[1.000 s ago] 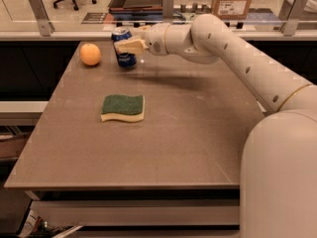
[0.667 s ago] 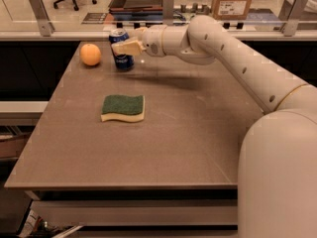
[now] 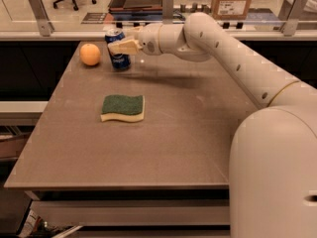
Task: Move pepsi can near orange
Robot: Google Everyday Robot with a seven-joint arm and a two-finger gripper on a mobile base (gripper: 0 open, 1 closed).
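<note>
The pepsi can (image 3: 120, 61), dark blue with a silver top, stands upright at the far left of the table, just right of the orange (image 3: 90, 54). A narrow gap separates the two. My gripper (image 3: 118, 41) reaches in from the right and is opening at the can, with one cream finger (image 3: 125, 46) across its front and the other behind it. The can's base looks to be at or just above the tabletop; I cannot tell which.
A green-and-yellow sponge (image 3: 123, 107) lies mid-table, nearer me than the can. The brown table (image 3: 188, 133) ends at a railing with glass panels (image 3: 163, 4) behind the can and orange. My white arm (image 3: 237, 58) spans the table's right side.
My gripper has moved the can a little to the left, closer to the orange. The orange and sponge have not moved.
</note>
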